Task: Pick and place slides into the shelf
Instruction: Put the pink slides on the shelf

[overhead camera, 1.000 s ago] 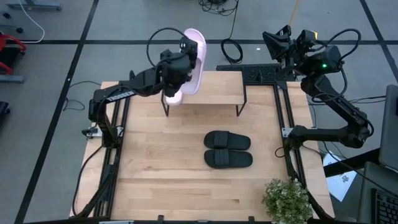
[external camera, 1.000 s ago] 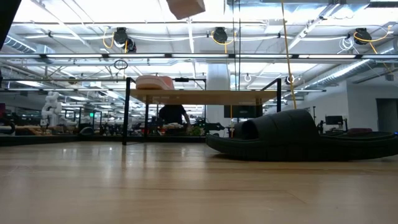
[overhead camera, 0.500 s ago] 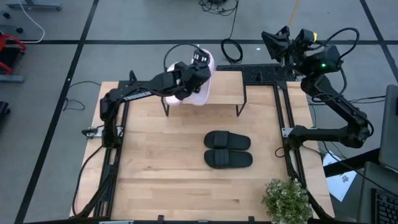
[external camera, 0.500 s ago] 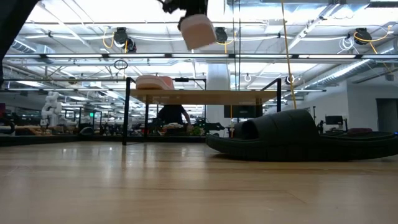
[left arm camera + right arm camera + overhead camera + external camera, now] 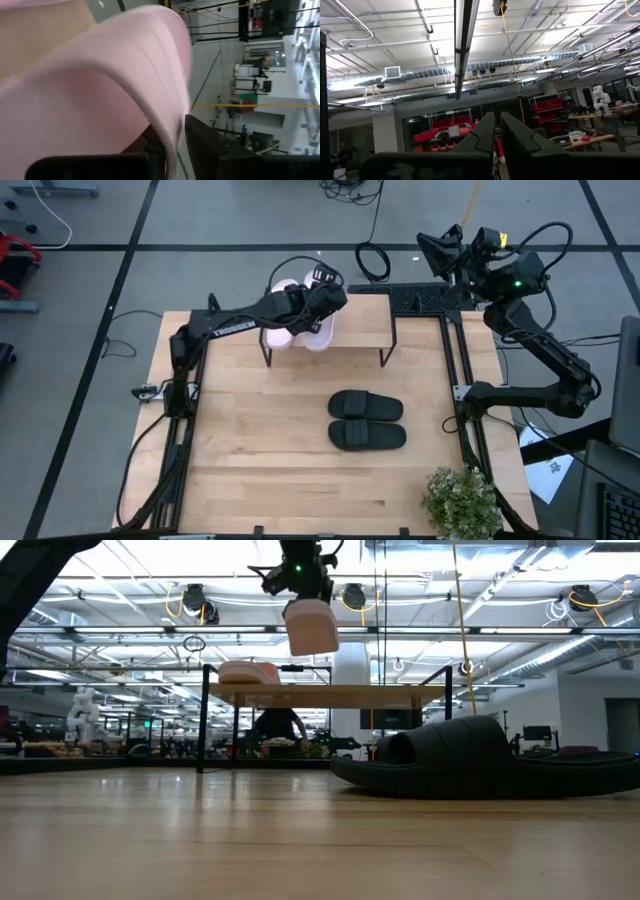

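The shelf (image 5: 360,325) stands at the table's far edge. One pale pink slide (image 5: 281,337) lies on its left end, and shows in the low view (image 5: 250,672) resting on the shelf top (image 5: 330,695). My left gripper (image 5: 325,298) is over the shelf, right of that slide, shut on the second pink slide (image 5: 320,335). The black pair (image 5: 367,420) lies side by side on the table, large in the low view (image 5: 470,755). My right gripper (image 5: 440,250) waits shut, raised beyond the table's far right corner. My left gripper pinches the second pink slide between its two fingers at one edge (image 5: 167,125); the slide fills the wrist view, so which part this is I cannot tell. The fingers come from above, tilted nearer level than straight down. The slide (image 5: 311,627) hangs below the gripper, lifted clear above the shelf top.
The shelf's middle and right part (image 5: 365,315) are bare. A potted plant (image 5: 460,500) stands at the table's near right corner. A dark flat object (image 5: 420,298) and a cable coil (image 5: 374,260) lie beyond the shelf.
My left gripper has carried the pink slide down and toward the table's right and near side, from high beyond the shelf's far left to low over the shelf, beside the first pink slide. It stayed shut on the slide.
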Tool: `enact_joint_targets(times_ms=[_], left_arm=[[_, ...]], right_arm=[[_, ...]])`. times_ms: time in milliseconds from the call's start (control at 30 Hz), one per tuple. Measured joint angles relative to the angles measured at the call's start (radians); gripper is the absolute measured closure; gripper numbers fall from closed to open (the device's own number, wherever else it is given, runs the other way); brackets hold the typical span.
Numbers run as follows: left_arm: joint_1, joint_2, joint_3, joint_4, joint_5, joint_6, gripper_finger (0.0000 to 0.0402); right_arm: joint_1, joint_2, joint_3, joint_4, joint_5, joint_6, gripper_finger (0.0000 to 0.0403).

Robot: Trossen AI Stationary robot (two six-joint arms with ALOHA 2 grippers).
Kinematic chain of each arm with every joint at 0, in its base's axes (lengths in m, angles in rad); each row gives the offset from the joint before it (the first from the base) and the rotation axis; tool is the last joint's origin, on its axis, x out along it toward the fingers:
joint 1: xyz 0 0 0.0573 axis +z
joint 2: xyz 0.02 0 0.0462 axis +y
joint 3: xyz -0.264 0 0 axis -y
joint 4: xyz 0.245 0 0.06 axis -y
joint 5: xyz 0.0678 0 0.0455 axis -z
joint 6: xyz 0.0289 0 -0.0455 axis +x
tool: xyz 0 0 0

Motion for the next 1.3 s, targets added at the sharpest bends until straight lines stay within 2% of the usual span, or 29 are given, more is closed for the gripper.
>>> enact_joint_targets(times_ms=[433,833,1300], left_arm=[[0.031,0.035,0.0,-0.056,0.052,-0.032,0.0339],[0.036,0.045,0.0,-0.103,0.031,-0.054,0.0339],[0.034,0.081,-0.001,-0.128,0.01,-0.169,0.0339]], right_arm=[[0.0,0.0,0.0,-0.022,0.0,-0.003,0.038],[0.0,0.0,0.0,-0.027,-0.001,-0.014,0.038],[0.0,0.0,0.0,-0.042,-0.002,-0.014,0.038]])
